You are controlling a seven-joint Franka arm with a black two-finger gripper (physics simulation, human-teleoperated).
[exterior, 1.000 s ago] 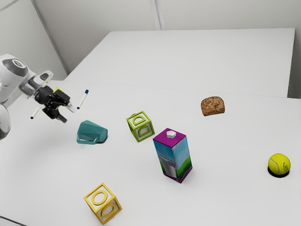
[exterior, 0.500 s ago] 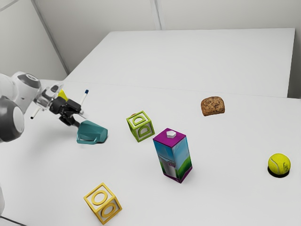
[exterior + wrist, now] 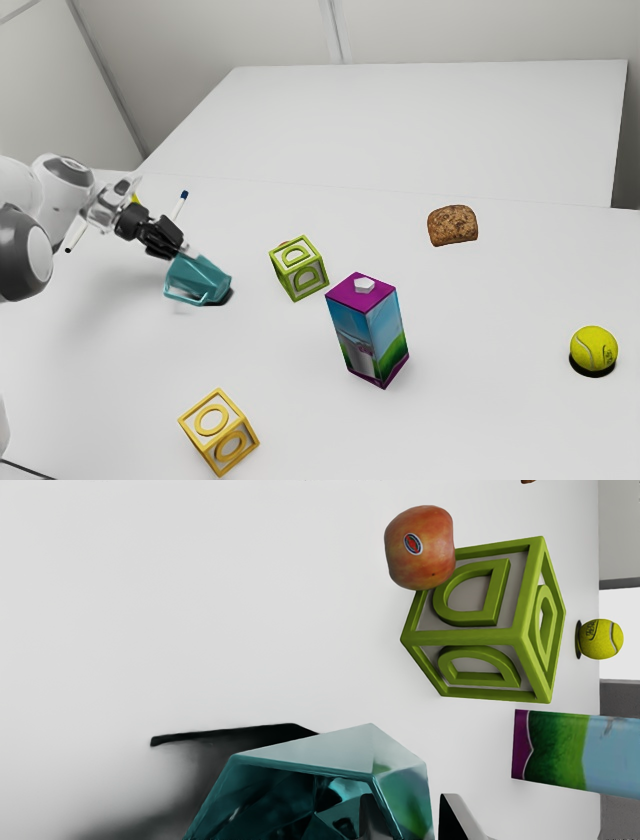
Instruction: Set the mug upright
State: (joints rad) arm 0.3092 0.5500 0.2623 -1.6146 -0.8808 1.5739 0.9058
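In the exterior view my gripper (image 3: pixel 186 251) reaches down to the teal mug (image 3: pixel 200 279) from its upper left side. The mug lies tilted on its side, its handle toward the exterior view's front. Up close in the wrist view, the see-through mug (image 3: pixel 300 767) has its wide mouth toward my hand. There the gripper (image 3: pixel 411 820) is shut on the mug's wall, one finger within the mouth and the other against the outside. The lowest part of the grip is cut off by the picture's bottom edge.
Past the mug stand a green letter block (image 3: pixel 299 268) with an apple (image 3: pixel 420 547) beside it, and a tall carton (image 3: pixel 368 330). A yellow block (image 3: pixel 219 431) is nearer the front. Bread (image 3: pixel 453 225) and a tennis ball (image 3: pixel 594 349) lie toward the exterior view's right.
The hand has come down and toward the exterior view's right, onto the mug, and its fingers have closed on the wall. The mug has shifted and tipped slightly.
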